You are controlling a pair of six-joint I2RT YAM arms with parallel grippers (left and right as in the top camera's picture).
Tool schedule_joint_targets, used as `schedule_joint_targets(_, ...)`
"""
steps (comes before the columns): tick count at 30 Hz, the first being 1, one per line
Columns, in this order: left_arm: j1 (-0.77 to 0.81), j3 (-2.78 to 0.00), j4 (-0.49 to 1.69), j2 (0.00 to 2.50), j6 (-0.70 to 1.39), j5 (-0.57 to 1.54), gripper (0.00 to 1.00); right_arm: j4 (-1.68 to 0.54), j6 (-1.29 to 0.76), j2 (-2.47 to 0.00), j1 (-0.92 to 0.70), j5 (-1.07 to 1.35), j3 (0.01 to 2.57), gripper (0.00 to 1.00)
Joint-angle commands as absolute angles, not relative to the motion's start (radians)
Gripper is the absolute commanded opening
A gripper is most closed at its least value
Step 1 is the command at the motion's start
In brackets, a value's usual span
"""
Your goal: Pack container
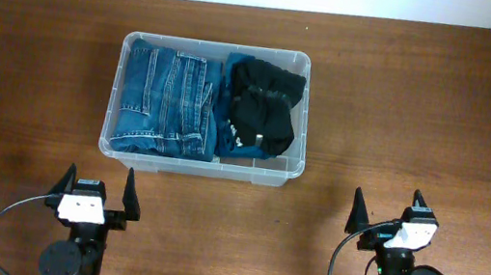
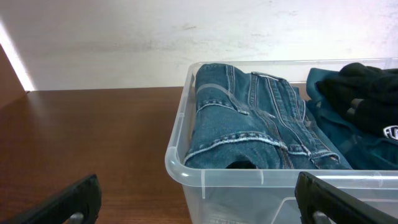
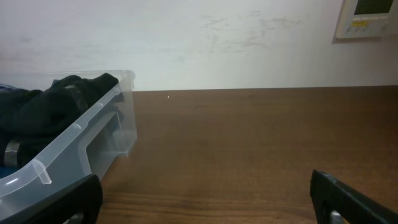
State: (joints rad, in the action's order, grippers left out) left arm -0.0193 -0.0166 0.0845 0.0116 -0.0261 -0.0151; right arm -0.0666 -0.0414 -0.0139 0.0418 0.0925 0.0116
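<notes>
The container [image 1: 302, 117] is a clear plastic bin in the middle of the wooden table. Folded blue jeans [image 1: 165, 101] fill its left half, and a black garment [image 1: 260, 106] on teal cloth lies in its right half. My left gripper [image 1: 99, 182] stands open near the table's front edge, just short of the bin's front left corner [image 2: 186, 171], where the jeans [image 2: 255, 118] show over the rim. My right gripper [image 1: 387, 206] is open at the front right, apart from the bin [image 3: 93, 140]; the black garment [image 3: 56, 102] pokes over the wall. Both hold nothing.
Bare brown tabletop [image 1: 445, 109] surrounds the bin. A pale wall [image 3: 217, 43] runs behind the table's far edge, with a white wall unit [image 3: 367, 17] at the upper right. Black cables trail from both grippers near the front edge.
</notes>
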Motion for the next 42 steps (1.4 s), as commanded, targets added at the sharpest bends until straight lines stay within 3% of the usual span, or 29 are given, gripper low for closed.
schedule_joint_targets(1,-0.022,-0.009,0.083,0.005,-0.023,-0.007,0.99,-0.072,-0.033,-0.003,0.048,0.094,0.006,0.98)
schedule_joint_targets(26,-0.022,-0.009,0.083,0.005,-0.023,-0.007,0.99,-0.071,0.057,-0.003,0.046,0.100,0.006,0.98)
schedule_joint_targets(42,-0.022,-0.009,0.083,0.005,-0.023,-0.007,0.99,-0.070,-0.001,-0.004,0.046,0.112,0.006,0.98)
